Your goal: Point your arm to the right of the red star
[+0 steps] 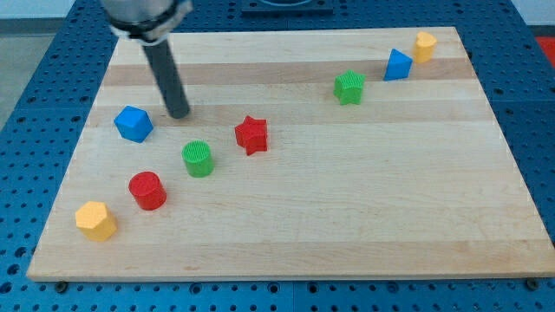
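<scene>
The red star-shaped block (251, 134) lies on the pale wooden board (347, 217), a little to the view's left of the board's middle and in its upper half. Just to its lower left, apart from it, stands the green ribbed cylinder block (198, 159), and further down on the same slanting line are the red cylinder block (147, 190) and then the yellow many-sided block (95, 220), which is near the board's bottom-left corner. My tip (178, 113), the lower end of the straight dark rod (166, 76), is on the view's left of the red star and slightly higher than it, well apart from it, so it is on the side opposite to the star's right. The tip stands between the red star and the blue many-sided block (133, 123), nearer to the blue one but not touching it, and above the green cylinder. The arm has no hand that can spread or pinch, only this rod, which leans a little with its upper part toward the view's top left. Far away, toward the view's top right, are a green ribbed block (349, 87), a blue wedge-like block (397, 65) and a small yellow block (424, 46) near the board's corner. The board rests on a blue perforated table (43, 78).
</scene>
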